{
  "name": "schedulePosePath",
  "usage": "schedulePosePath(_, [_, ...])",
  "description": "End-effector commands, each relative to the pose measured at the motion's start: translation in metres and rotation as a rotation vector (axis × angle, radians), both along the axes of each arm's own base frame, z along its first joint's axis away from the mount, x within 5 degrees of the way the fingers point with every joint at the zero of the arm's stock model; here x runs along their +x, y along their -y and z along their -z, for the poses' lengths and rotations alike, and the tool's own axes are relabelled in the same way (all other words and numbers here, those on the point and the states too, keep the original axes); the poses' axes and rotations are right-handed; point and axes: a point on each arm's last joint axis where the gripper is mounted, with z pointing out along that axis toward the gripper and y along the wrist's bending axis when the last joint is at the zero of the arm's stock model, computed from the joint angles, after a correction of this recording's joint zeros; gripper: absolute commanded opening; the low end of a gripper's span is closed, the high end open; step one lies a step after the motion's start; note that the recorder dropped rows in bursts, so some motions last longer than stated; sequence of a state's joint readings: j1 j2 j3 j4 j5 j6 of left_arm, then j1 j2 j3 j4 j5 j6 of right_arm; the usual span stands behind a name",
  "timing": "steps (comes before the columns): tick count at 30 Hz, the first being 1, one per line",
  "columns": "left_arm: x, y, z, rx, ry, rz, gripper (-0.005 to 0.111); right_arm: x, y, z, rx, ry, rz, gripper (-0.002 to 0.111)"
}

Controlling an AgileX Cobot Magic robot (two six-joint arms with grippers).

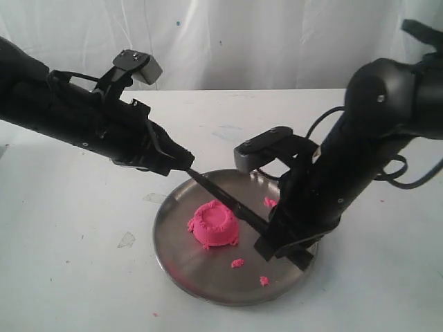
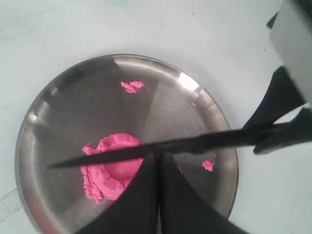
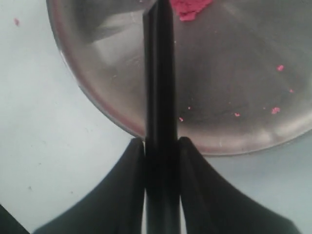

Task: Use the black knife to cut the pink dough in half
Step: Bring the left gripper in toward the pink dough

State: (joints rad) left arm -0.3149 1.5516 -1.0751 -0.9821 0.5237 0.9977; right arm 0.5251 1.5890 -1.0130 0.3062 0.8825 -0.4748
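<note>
One bright pink dome of soft dough (image 1: 214,224) sits uncut on the round steel plate (image 1: 181,263), beneath the long black knife (image 1: 228,202) my right gripper (image 1: 280,249) clamps by the handle. My left gripper (image 1: 185,163) pinches together above the blade. White tabletop (image 1: 69,277), white curtain (image 1: 242,41) behind.

Both arms (image 1: 90,117) low, jaws closed.
</note>
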Motion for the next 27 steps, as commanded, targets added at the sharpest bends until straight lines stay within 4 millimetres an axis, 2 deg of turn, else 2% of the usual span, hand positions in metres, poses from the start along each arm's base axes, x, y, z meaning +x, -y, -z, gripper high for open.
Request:
schedulePosePath(1, [0.0, 0.002, -0.005, -0.043, -0.001, -0.014, 0.0, 0.009, -0.01, 0.011, -0.053, -0.029, -0.007, 0.0])
schedulePosePath(6, [0.012, 0.002, -0.001, -0.083, 0.005, -0.115, 0.0, 0.017, -0.012, 0.019, -0.077, -0.01, 0.01, 0.0])
schedulePosePath(8, [0.019, 0.005, 0.01, -0.113, -0.022, -0.132, 0.0, 0.02, -0.012, 0.02, -0.074, 0.014, 0.013, 0.0])
schedulePosePath(11, [0.024, 0.011, 0.027, -0.112, -0.026, -0.057, 0.0, 0.021, -0.01, 0.022, -0.105, 0.032, 0.001, 0.0])
schedulePosePath(15, [0.03, 0.016, 0.039, -0.136, -0.008, -0.021, 0.0, 0.021, -0.01, 0.022, -0.129, 0.044, -0.007, 0.0])
schedulePosePath(22, [0.032, 0.019, 0.032, -0.186, 0.045, -0.001, 0.0, 0.01, -0.025, 0.022, -0.284, 0.159, -0.118, 0.0])
schedulePosePath(27, [0.033, 0.018, 0.034, -0.163, 0.054, -0.003, 0.0, 0.009, -0.027, 0.023, -0.366, 0.243, -0.098, 0.0])
